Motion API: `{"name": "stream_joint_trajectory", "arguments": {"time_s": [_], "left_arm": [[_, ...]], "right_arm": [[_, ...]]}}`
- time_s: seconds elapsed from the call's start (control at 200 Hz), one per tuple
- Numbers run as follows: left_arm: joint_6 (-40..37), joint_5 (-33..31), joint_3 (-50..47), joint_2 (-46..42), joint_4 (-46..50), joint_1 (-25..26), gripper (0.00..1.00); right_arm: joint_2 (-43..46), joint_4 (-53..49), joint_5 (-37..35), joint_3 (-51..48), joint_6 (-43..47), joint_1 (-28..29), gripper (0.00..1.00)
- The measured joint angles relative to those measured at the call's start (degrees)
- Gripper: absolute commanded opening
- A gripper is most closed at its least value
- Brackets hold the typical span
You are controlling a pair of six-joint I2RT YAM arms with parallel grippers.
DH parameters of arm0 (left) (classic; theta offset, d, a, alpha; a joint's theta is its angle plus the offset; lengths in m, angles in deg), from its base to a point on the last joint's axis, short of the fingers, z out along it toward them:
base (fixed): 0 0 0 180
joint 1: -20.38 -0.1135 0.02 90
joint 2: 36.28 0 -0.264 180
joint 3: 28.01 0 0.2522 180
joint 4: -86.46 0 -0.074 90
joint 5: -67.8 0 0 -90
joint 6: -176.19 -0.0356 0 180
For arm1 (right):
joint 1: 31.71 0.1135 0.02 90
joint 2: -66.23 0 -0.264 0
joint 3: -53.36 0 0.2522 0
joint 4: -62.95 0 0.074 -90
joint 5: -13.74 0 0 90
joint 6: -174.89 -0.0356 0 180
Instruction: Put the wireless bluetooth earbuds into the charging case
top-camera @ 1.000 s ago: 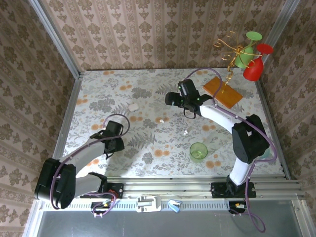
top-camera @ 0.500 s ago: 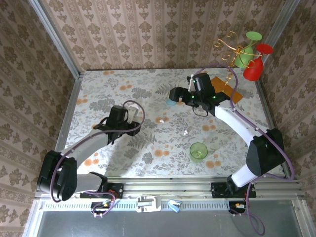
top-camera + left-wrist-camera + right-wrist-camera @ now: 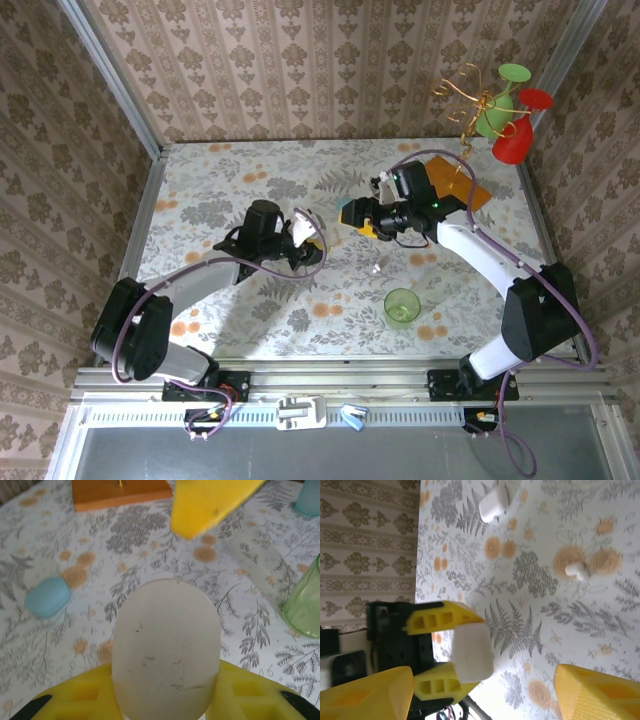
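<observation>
1. Change: left gripper [image 3: 303, 230] has moved from 8 o'clock on the table [image 3: 330, 290] to near centre, clamped on a white case [image 3: 165, 650]. Right gripper [image 3: 355, 216] faces it, fingers spread, holding nothing.
2. Count: second white case [image 3: 494, 502], one pale blue case [image 3: 47, 596], one green cup [image 3: 402, 307].
3. Containers: held case contents hidden. White earbud [image 3: 377, 267] lies on the table at 5 o'clock from the right gripper.

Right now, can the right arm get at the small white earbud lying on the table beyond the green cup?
Probably yes. The right gripper is open and empty, and the earbud lies alone on bare table close by; the green cup stands apart.
</observation>
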Motion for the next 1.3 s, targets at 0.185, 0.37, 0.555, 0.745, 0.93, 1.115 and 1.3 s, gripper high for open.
{"name": "stream_joint_trajectory", "arguments": {"time_s": [0.185,0.37,0.555,0.745,0.93,1.115,1.3], "left_arm": [[-1.6,0.5,0.5,0.0,-2.6,0.9,0.35],[-4.0,0.7,0.5,0.1,-4.2,1.9,0.35],[-5.0,-0.1,0.5,0.1,-5.0,2.2,0.35],[0.9,-8.2,-0.9,0.1,-4.8,2.2,0.33],[18.6,-21.8,-6.2,-2.6,1.3,2.8,0.33],[36.0,-30.6,-9.9,-5.5,10.5,4.7,0.37],[43.8,-34.4,-8.3,-2.6,18.6,5.2,0.42]], "right_arm": [[0.5,1.6,2.2,-3.1,-2.5,0.5,0.68],[0.5,4.2,3.5,-3.4,-4.4,2.1,0.60],[0.5,4.3,3.8,-3.4,-4.8,2.4,0.61],[0.9,2.8,-1.2,-3.5,-3.4,2.1,0.72],[2.0,2.1,-6.4,-4.1,-0.9,1.9,0.74],[1.9,1.9,-9.1,-4.1,1.6,2.4,0.75],[1.3,1.7,-9.9,-4.1,3.1,2.8,0.76]]}}
